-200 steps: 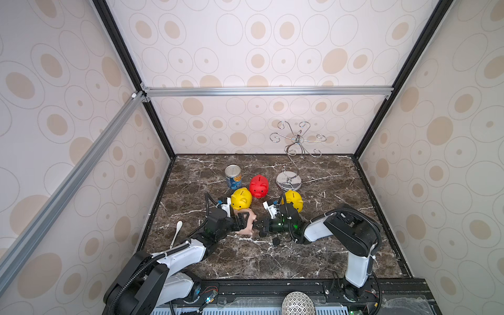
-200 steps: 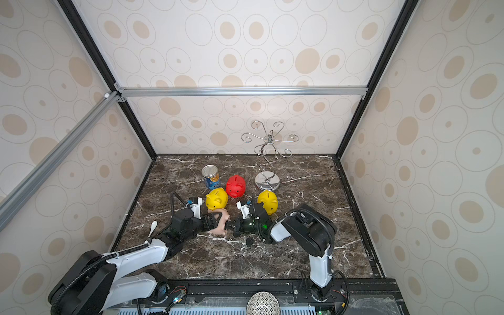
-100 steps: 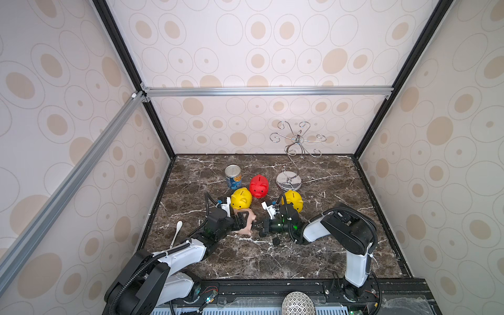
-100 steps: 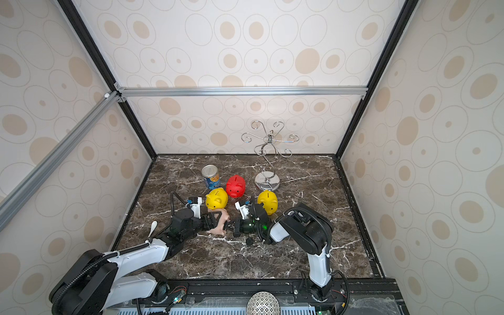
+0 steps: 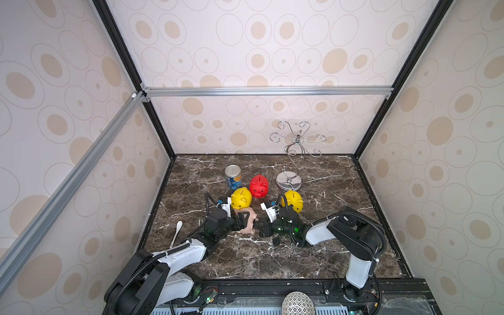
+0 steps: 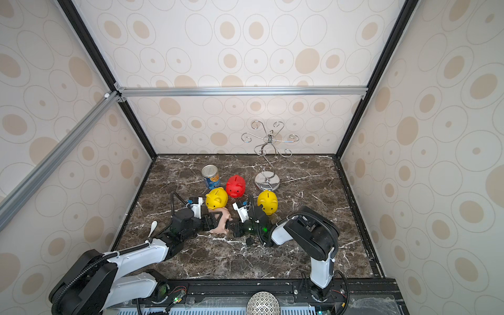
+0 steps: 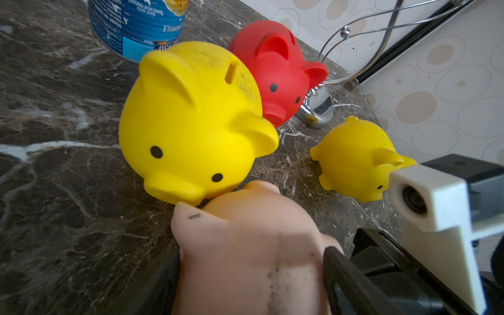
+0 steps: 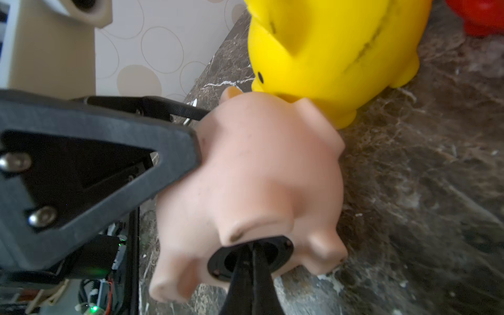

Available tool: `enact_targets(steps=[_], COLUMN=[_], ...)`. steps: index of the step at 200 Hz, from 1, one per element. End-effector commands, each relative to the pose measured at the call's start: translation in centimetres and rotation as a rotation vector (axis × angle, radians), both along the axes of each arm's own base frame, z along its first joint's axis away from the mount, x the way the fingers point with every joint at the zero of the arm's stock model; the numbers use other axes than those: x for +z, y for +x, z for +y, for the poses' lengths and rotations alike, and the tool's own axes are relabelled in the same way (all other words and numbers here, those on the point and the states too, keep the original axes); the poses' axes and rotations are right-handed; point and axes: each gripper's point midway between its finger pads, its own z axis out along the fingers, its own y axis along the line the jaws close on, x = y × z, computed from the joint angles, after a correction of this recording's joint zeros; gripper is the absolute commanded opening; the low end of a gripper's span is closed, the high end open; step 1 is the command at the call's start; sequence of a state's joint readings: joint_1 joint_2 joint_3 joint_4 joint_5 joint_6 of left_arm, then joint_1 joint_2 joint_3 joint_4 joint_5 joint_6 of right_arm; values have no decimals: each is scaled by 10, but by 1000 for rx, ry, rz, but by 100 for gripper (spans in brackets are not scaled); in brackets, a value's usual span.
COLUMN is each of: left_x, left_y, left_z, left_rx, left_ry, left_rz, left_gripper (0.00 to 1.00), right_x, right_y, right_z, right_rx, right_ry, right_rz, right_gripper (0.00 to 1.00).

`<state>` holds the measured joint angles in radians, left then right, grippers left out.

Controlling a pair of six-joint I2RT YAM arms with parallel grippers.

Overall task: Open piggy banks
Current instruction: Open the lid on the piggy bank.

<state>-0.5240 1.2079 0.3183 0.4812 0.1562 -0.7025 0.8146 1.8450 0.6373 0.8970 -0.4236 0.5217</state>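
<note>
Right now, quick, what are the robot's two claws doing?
Left gripper: closed on the pale pink piggy bank.
Right gripper: shut, its tips at that pig's black plug.

Four piggy banks point(image 5: 258, 186), one can point(image 5: 233, 177), one wire stand point(image 5: 289, 182), one spoon point(image 5: 177, 231)

Right tool point(image 8: 252, 255) pinched together at the black plug point(image 8: 218, 262) — left tool point(image 7: 251, 270) still holding the pink piggy bank point(image 7: 251, 231)

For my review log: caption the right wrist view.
Shut right claw at the black plug of the pale pink piggy bank gripped by the left claw.
</note>
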Motion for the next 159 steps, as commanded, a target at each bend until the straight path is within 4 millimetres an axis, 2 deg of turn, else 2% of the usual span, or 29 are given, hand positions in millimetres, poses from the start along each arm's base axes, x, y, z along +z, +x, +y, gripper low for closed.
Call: enact_targets(steps=[1,30,53,61,95,132,159], left_x=[-37,-32,-28,-33,-34,-36,-36], left_y=[-26,-24,-21,-24,-24,-24,-23], left_z=[0,-1,-3,-2,-3,-1,-3], left_rx=[-70,-75,-82,-83,-93,-90,-98], left_ry=[85,95,96,111,120,142,152], left_rz=[145,145,135,160,167,189,203], left_gripper=[81,81,81,82,82,83,84], right_x=[31,21,6,4,5,16,17], right_y=[6,1,5,7,5,5,0], right_z=[9,14,8,5,6,8,14], right_rx=[46,61,38,20,15,2,27], right_ry=[4,-100,-197,-204,-227,-198,-251], right_rz=[-242,-305,-359,-381,-521,-654,-783], right_gripper=[0,0,0,0,0,0,0])
